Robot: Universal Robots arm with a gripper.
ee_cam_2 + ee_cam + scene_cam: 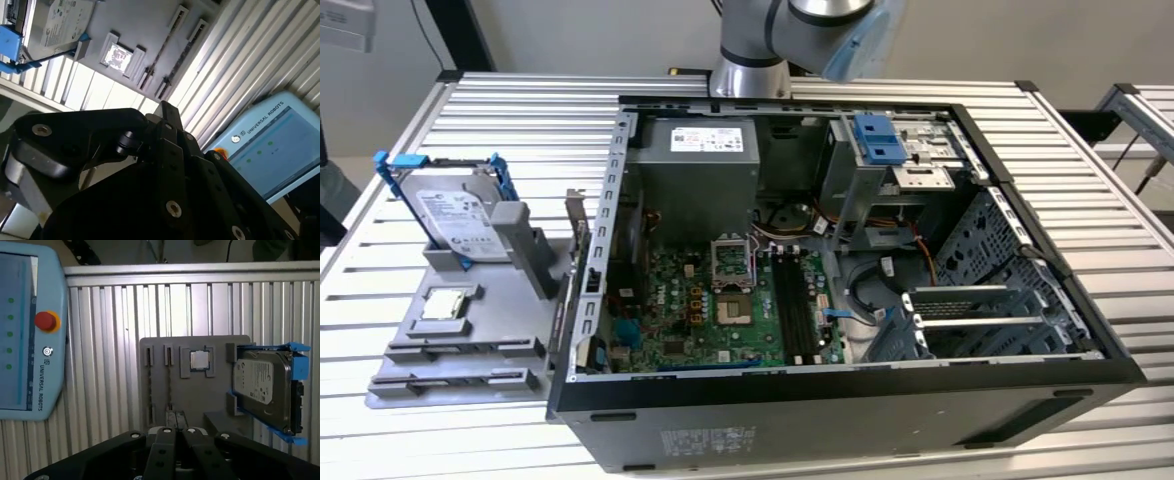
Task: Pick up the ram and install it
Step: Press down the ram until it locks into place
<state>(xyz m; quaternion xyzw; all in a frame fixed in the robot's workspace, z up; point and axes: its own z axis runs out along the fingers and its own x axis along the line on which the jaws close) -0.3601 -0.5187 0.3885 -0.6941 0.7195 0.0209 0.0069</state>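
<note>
Two ram sticks stand on edge in slots of the grey fixture tray; they also appear as thin dark strips in the second wrist view. My black gripper hovers high above the tray's ram end, shut, with nothing seen between its fingers. Its linkages show from the side in the second wrist view. In the exterior view the tray lies to the left of the open computer case, and the dark ram slots run along the motherboard. The arm rises behind the case.
On the tray sit a hard drive in a blue caddy and a processor chip. A teach pendant with a red button lies on the ribbed metal table beside the tray. Cables and a drive cage crowd the case.
</note>
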